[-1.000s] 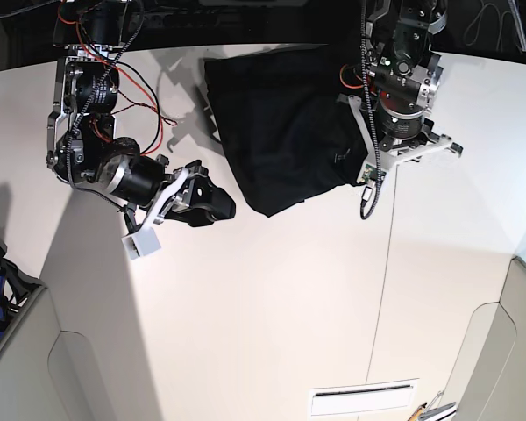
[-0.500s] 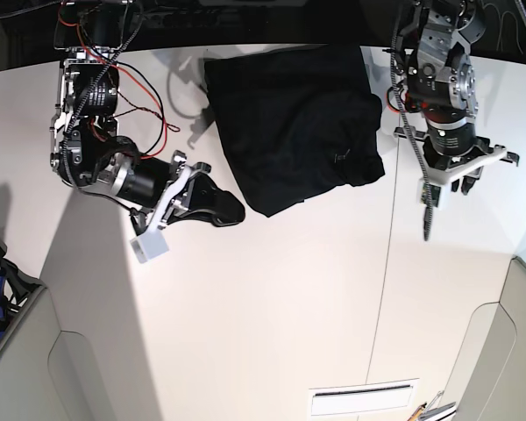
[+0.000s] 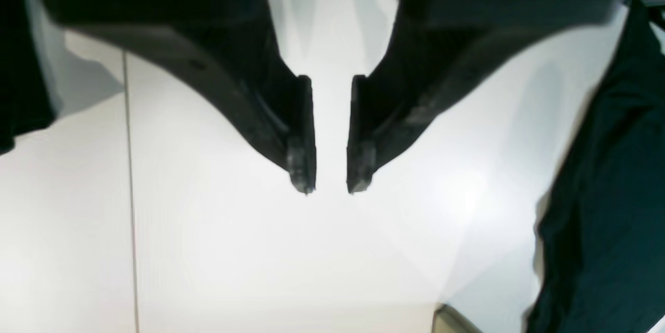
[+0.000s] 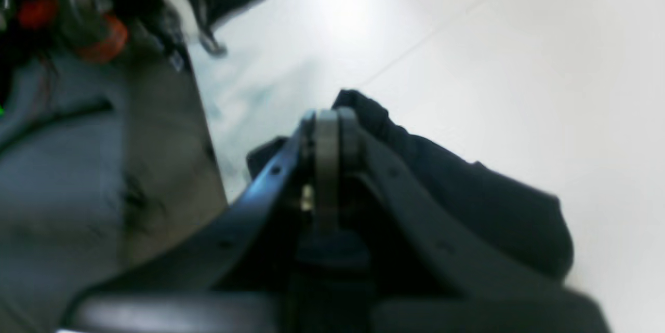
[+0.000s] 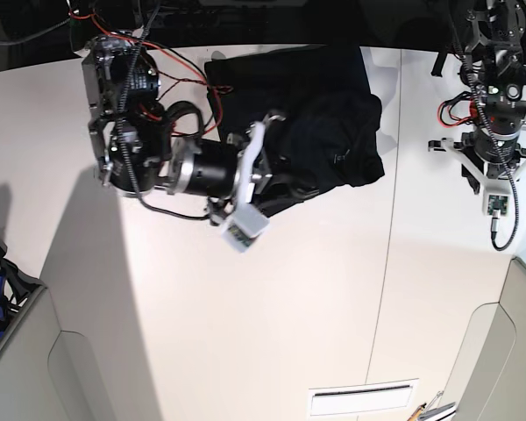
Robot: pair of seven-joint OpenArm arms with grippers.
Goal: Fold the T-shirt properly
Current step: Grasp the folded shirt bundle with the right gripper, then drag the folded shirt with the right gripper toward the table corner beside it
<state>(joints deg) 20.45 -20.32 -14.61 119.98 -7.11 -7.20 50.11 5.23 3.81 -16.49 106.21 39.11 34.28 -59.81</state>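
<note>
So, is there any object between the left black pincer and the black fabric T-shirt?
Nothing visible stands between the left black pincer and the black fabric T-shirt. The right black pincer is over the shirt, not between them.

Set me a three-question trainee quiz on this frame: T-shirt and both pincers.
1. True or false: the left pincer is clamped on the black T-shirt.
2. Multiple choice: which pincer is over the T-shirt in the base view? A) left B) right C) both
3. Fill in: the left pincer's two fingers stand ____, with white tabletop visible between them.

Key: 1. False; 2. B, the right pincer; 3. apart
</note>
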